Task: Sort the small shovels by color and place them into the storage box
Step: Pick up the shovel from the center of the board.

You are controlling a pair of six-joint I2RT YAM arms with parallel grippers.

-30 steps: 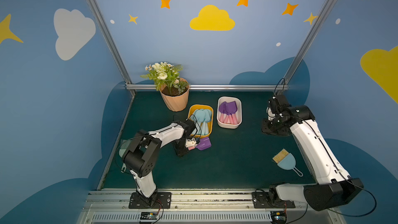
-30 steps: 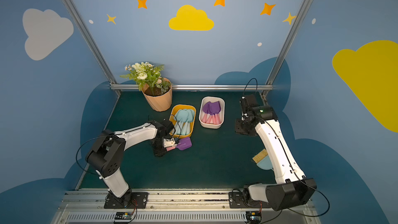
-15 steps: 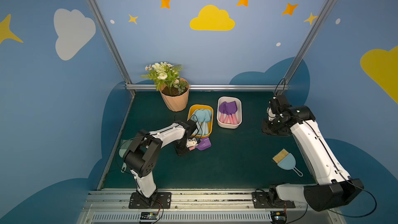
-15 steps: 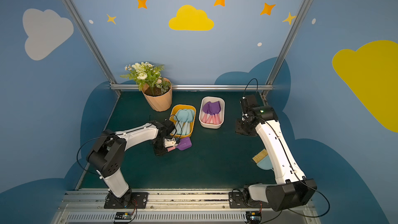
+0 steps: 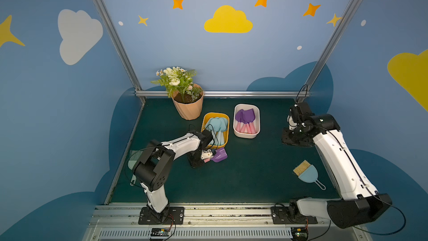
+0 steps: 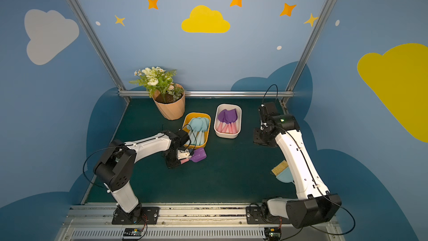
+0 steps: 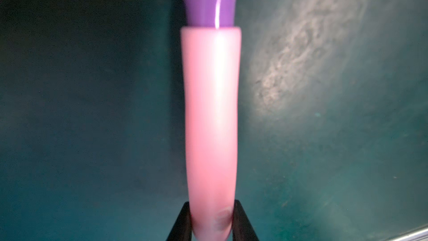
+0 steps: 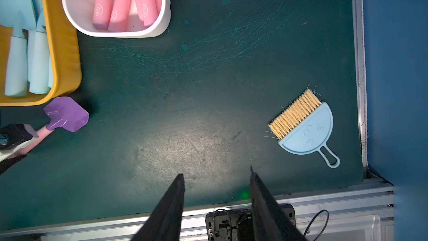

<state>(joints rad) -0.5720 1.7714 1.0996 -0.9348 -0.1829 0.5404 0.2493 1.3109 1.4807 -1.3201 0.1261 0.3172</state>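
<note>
purple shovel (image 5: 218,155) w/ pink handle is lying on the green worktop (image 5: 254,177) just beside the yellow box (image 5: 215,114); left tool (image 7: 212,207) is clamping its handle end. right tool (image 8: 215,172) is hovering partly open, holding nothing. blue shovels (image 5: 216,124) are sitting in yellow box, purple ones (image 5: 245,117) in white box (image 5: 245,136).

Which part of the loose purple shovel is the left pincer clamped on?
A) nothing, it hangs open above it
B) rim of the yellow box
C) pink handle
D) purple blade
C: the left wrist view shows the left pincer shut on the end of the pink handle of the purple shovel, and the blade sticks out free.
</note>
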